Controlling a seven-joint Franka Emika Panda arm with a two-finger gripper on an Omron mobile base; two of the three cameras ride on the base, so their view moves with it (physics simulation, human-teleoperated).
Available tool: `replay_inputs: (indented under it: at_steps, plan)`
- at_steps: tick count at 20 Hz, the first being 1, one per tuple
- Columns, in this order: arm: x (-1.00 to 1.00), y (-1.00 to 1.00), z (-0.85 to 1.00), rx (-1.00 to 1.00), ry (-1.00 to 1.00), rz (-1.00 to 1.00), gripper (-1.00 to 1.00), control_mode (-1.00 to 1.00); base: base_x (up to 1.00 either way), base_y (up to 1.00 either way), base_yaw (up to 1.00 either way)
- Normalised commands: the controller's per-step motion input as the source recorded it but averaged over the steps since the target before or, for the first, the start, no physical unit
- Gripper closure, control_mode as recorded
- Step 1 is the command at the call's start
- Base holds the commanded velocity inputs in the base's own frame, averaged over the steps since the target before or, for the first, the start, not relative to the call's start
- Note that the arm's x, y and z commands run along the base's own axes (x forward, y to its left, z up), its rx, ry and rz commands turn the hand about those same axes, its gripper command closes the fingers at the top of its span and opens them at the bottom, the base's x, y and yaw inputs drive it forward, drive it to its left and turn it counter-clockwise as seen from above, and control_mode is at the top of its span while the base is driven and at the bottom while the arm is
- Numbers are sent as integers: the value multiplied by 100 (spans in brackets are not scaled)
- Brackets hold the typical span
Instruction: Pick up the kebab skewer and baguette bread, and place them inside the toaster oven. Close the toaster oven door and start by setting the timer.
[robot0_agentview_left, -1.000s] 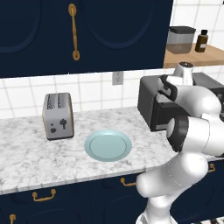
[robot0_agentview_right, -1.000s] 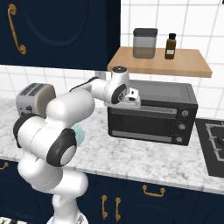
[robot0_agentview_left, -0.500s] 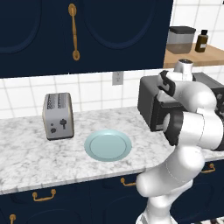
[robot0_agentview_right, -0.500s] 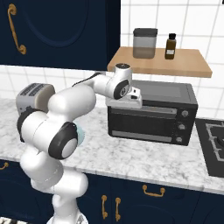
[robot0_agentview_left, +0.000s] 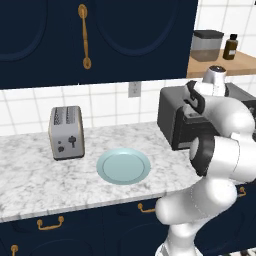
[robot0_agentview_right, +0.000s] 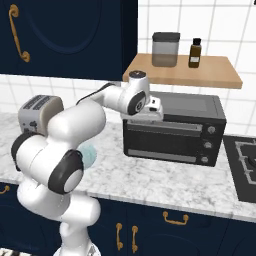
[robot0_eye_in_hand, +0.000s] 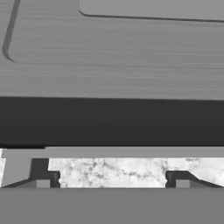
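Observation:
The toaster oven stands on the counter with its door shut and the grey bar handle along the door's top edge. My gripper hovers at the oven's top front edge, left of centre, just above the handle. Looking down in the hand view, the gripper is open, its fingertips wide apart with nothing between them, and the handle lies just beyond them. The oven's three knobs sit on its right side. The kebab skewer and the baguette bread are hidden.
A pale blue plate lies bare on the marble counter left of the oven, with a silver toaster further left. Above the oven, a wooden shelf carries a canister and a bottle. A stove sits at the right.
My hand has edged a little to the right along the oven's top front edge. The oven door stays shut and the plate stays bare.

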Motion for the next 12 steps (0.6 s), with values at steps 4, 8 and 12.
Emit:
replay_inputs:
  at_steps: [4,8,12]
  plan:
    - [-38,0,56,-4,-11,0,-100,-100,0,0,0]
    - [-91,-5,16,0,-5,0,-100,-100,0,0,0]
    - [-100,-8,-3,0,-2,0,-100,-100,0,0,0]
